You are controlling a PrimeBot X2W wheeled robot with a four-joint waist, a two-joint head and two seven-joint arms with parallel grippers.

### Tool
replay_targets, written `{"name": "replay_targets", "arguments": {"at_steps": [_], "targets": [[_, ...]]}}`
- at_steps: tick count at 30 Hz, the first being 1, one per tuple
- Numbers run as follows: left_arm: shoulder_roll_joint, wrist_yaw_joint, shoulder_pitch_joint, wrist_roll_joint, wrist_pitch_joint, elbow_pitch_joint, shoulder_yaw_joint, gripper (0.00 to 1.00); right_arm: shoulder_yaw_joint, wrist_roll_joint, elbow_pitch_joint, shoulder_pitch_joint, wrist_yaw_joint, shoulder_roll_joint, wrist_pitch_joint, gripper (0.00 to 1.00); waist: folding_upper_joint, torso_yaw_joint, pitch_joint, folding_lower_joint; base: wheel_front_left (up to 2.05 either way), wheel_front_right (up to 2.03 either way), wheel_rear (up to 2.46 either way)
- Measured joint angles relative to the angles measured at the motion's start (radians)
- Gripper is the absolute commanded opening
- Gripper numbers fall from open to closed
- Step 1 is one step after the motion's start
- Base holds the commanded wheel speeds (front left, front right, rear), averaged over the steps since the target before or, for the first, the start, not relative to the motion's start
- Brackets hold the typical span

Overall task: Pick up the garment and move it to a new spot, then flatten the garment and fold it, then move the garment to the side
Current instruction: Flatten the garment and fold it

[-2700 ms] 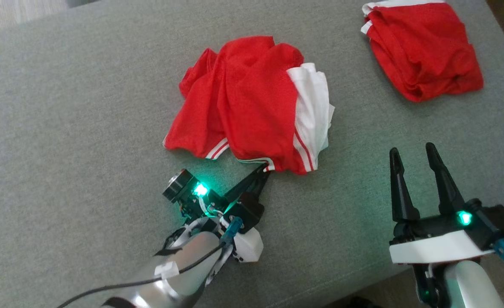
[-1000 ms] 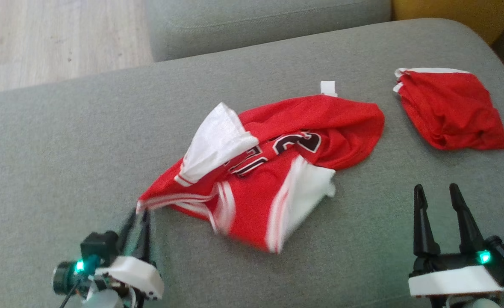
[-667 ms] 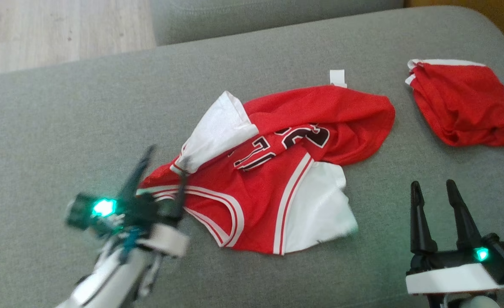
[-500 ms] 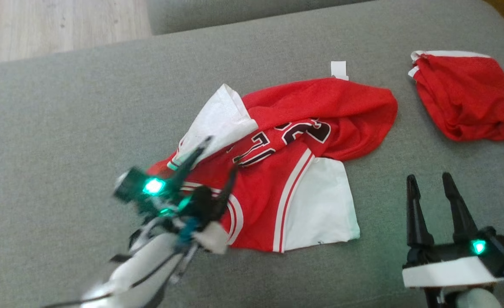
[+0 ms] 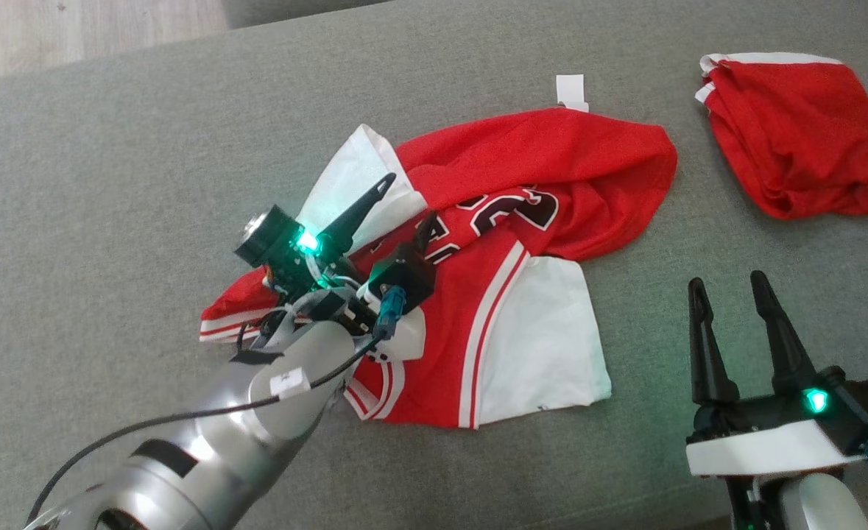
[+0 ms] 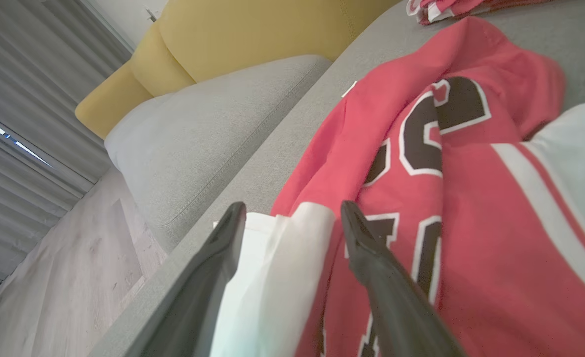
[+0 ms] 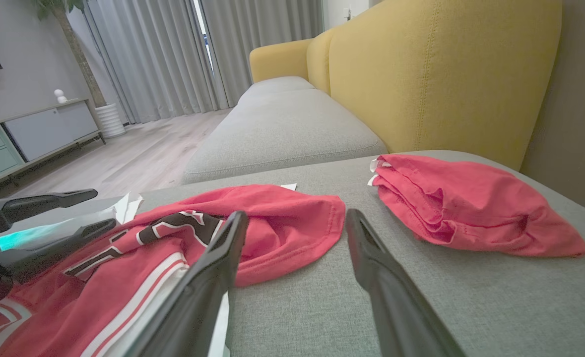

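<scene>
The red basketball jersey (image 5: 522,221) lies rumpled and half-spread at the middle of the grey sofa cushion (image 5: 110,184); flattening seems barely begun, folding and setting aside remain. The left gripper (image 5: 410,197) hovers there, fingers apart; the right gripper (image 5: 726,280) sits released at the cushion's near edge

Left gripper (image 5: 410,197) and right gripper (image 5: 725,278) show jaws spread.
</scene>
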Motion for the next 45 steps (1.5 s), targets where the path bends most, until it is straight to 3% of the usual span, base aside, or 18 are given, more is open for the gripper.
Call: {"name": "replay_targets", "arguments": {"at_steps": [11, 14, 16, 25, 26, 28, 29, 30, 37, 41, 45], "targets": [[-0.017, -0.003, -0.044, -0.086, -0.003, 0.041, 0.066, 1.0, 0.022, -0.01, 0.004, 0.0, 0.0, -0.01, 0.0, 1.0, 0.0, -0.008, 0.009, -0.0002, 0.0, 0.0, 0.0], [-0.02, -0.063, -0.033, -0.12, 0.016, 0.061, 0.063, 1.0, 0.022, -0.01, 0.004, 0.0, 0.0, -0.018, 0.0, 1.0, 0.0, -0.005, 0.016, -0.0001, 0.0, 0.0, 0.0], [-0.027, -0.08, -0.024, -0.128, 0.014, 0.062, 0.057, 1.0, 0.022, -0.01, 0.004, 0.0, 0.0, -0.022, 0.0, 1.0, 0.0, -0.002, 0.02, -0.0001, 0.0, 0.0, 0.0], [-0.036, -0.098, -0.019, -0.128, 0.013, 0.097, 0.041, 1.0, 0.027, -0.01, 0.004, -0.01, 0.0, -0.024, 0.0, 1.0, 0.0, -0.002, 0.024, -0.0001, 0.0, 0.0, 0.0], [-0.037, -0.102, -0.019, -0.128, 0.013, 0.102, 0.035, 0.94, 0.028, -0.01, 0.004, -0.016, 0.0, -0.023, 0.0, 1.0, 0.0, -0.004, 0.024, -0.0001, 0.0, 0.0, 0.0], [-0.039, -0.107, -0.019, -0.128, 0.009, 0.107, 0.026, 0.5, 0.028, -0.01, 0.004, -0.024, 0.0, -0.023, 0.0, 1.0, 0.0, -0.006, 0.022, -0.0001, 0.0, 0.0, 0.0], [-0.039, -0.116, -0.019, -0.131, 0.005, 0.109, 0.024, 0.19, 0.028, -0.01, 0.004, -0.024, 0.0, -0.023, 0.0, 1.0, 0.0, -0.008, 0.021, -0.0001, 0.0, 0.0, 0.0], [-0.04, -0.124, -0.019, -0.137, 0.005, 0.114, 0.022, 0.0, 0.028, -0.01, 0.005, -0.024, 0.0, -0.023, 0.0, 1.0, 0.0, -0.009, 0.019, -0.0001, 0.0, 0.0, 0.0], [-0.039, -0.122, -0.01, -0.162, -0.065, 0.104, 0.03, 0.0, 0.02, -0.01, 0.009, -0.021, 0.0, -0.019, 0.0, 1.0, 0.0, -0.009, -0.001, -0.0001, 0.0, 0.0, 0.0], [0.007, -0.029, 0.005, -0.18, -0.159, -0.019, 0.099, 0.0, 0.0, -0.01, 0.008, -0.012, 0.0, -0.011, 0.0, 1.0, 0.0, 0.01, -0.019, -0.0002, 0.0, 0.0, 0.0], [0.159, 0.065, 0.043, -0.18, -0.185, -0.202, 0.182, 0.0, -0.031, -0.009, 0.007, -0.01, 0.0, -0.002, 0.0, 1.0, 0.0, 0.046, -0.031, -0.0002, 0.0, 0.0, 0.0]]}}
